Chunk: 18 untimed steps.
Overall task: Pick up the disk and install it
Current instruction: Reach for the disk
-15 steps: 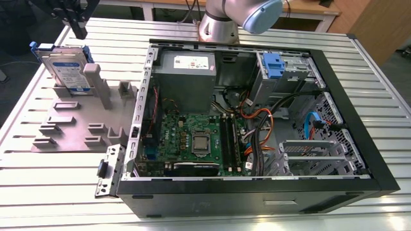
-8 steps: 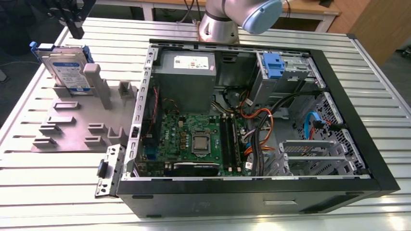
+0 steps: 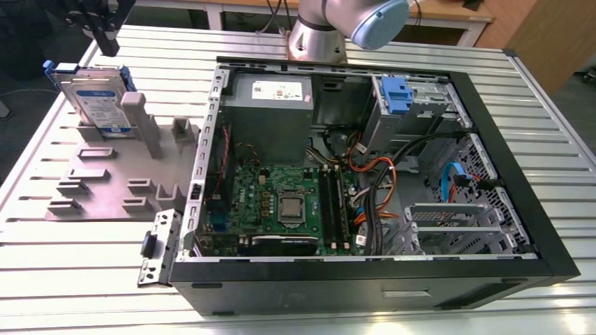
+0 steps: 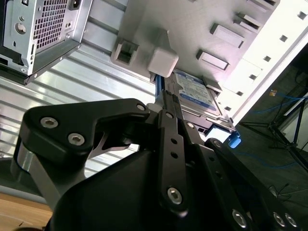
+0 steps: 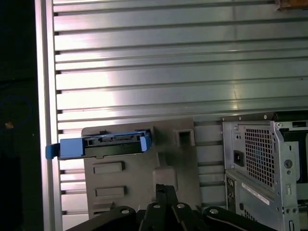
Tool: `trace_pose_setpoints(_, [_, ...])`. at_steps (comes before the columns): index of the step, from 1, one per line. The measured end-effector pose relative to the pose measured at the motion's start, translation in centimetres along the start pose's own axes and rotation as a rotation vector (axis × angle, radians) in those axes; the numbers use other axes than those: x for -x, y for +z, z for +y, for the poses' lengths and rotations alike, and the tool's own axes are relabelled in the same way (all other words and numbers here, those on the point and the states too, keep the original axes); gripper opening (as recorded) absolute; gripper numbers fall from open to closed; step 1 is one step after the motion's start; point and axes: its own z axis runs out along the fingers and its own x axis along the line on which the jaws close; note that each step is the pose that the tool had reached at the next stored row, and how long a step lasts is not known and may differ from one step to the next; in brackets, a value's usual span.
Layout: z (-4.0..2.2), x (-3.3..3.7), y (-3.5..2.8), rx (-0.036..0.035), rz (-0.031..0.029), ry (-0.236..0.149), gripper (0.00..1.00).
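My one gripper [image 3: 109, 47], fingers pressed together and empty, hovers at twelve o'clock of the one disk [image 3: 96, 98] in the exterior view.

The arm holds its end effector [image 5: 163, 190] aloft, fingers pressed together.

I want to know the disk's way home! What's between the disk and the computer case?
In the exterior view, upright posts of the grey tray stand between the disk and the computer case.
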Motion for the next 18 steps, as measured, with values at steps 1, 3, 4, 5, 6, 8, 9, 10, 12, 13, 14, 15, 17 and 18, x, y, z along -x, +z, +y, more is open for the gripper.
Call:
trace_pose_setpoints(1, [0.0, -0.03, 0.0, 0.0, 0.0001, 0.0, 0.11])
trace_pose_setpoints(3, [0.0, -0.14, 0.0, 0.0, 0.0001, 0.0, 0.11])
trace_pose_setpoints(4, [0.0, -0.21, 0.0, 0.0, 0.0001, 0.0, 0.11])
trace_pose_setpoints(5, [-0.01, -0.28, 0.0, 0.0, 0.0001, 0.0, 0.11])
trace_pose_setpoints(6, [-0.01, -0.38, 0.0, 0.0, 0.0, 0.0, 0.11])
trace_pose_setpoints(8, [-0.02, -0.57, 0.0, -0.0001, 0.0001, 0.0, 0.11])
trace_pose_setpoints(9, [-0.02, -0.66, 0.0, -0.0001, 0.0001, 0.0, 0.11])
trace_pose_setpoints(10, [0.0, -0.73, 0.0, 0.0, 0.0, 0.0, 0.11])
trace_pose_setpoints(12, [0.1, -0.83, 0.01, 0.0001, 0.0, 0.0, 0.11])
trace_pose_setpoints(13, [0.17, -0.88, 0.02, 0.0, 0.0, 0.0, 0.11])
trace_pose_setpoints(14, [0.25, -0.93, 0.02, -0.0001, 0.0002, 0.0, 0.11])
trace_pose_setpoints(15, [0.3, -1.0, 0.03, 0.0, 0.0001, 0.0, 0.11])
trace_pose_setpoints(17, [0.33, -1.22, 0.04, 0.0, 0.0001, 0.0, 0.11])
trace_pose_setpoints(18, [0.33, -1.35, 0.04, 0.0, 0.0001, 0.0, 0.11])
